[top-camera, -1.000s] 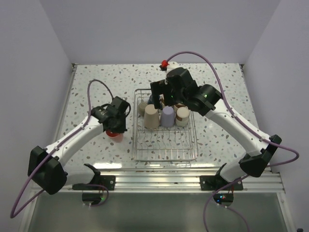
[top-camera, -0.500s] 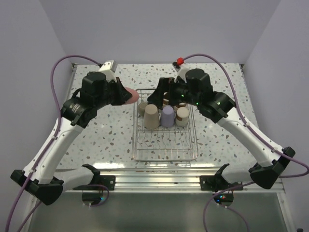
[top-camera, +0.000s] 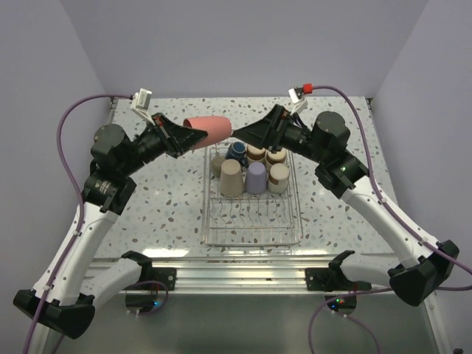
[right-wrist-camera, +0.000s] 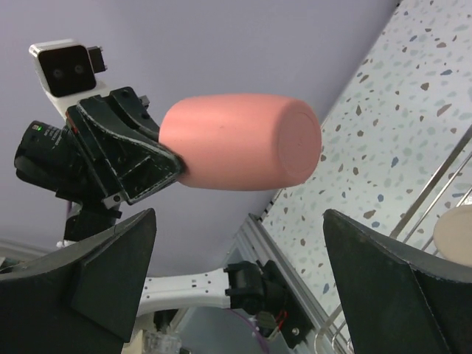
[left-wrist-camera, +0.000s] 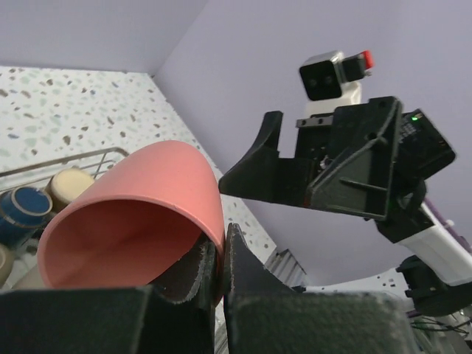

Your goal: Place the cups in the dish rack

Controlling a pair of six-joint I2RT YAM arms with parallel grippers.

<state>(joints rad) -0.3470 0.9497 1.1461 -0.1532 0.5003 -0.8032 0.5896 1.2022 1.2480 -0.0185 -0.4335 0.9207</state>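
Note:
My left gripper [top-camera: 190,135] is shut on the rim of the coral-pink cup [top-camera: 210,130], holding it sideways in the air above the far left corner of the dish rack [top-camera: 252,237]. One finger is inside the cup and one outside in the left wrist view [left-wrist-camera: 133,214]. My right gripper [top-camera: 247,131] is open and empty, raised facing the cup's closed end [right-wrist-camera: 243,141]. In the rack stand a dark blue mug [top-camera: 236,151], a tall beige tumbler [top-camera: 231,177], a lavender tumbler [top-camera: 256,177] and several short tan cups [top-camera: 278,177].
The speckled table [top-camera: 158,199] lies around the rack. The metal rail [top-camera: 243,269] runs along the near edge. Purple cables loop from both arms.
My left arm has lifted the coral-pink cup from the table at the left up and over toward the rack's far corner. My right gripper has risen higher above the rack and turned toward the cup.

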